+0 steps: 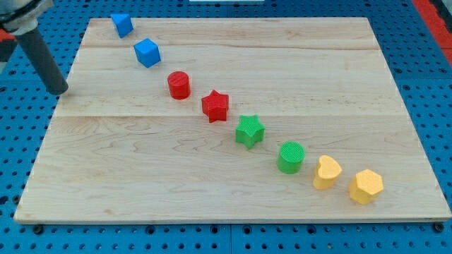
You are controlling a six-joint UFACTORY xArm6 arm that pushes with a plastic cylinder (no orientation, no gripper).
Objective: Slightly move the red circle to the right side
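Note:
The red circle (179, 85) stands on the wooden board (141, 162), in the upper left part of a diagonal row of blocks. My tip (59, 90) is at the board's left edge, well to the left of the red circle and apart from every block. A blue cube (147, 53) lies up and left of the red circle, and a red star (215, 106) lies down and right of it, close by.
Another blue block (121, 25) sits near the board's top left corner. Down the diagonal follow a green star (249, 131), a green circle (291, 156), a yellow heart (327, 172) and a yellow hexagon (366, 186). Blue pegboard (431, 85) surrounds the board.

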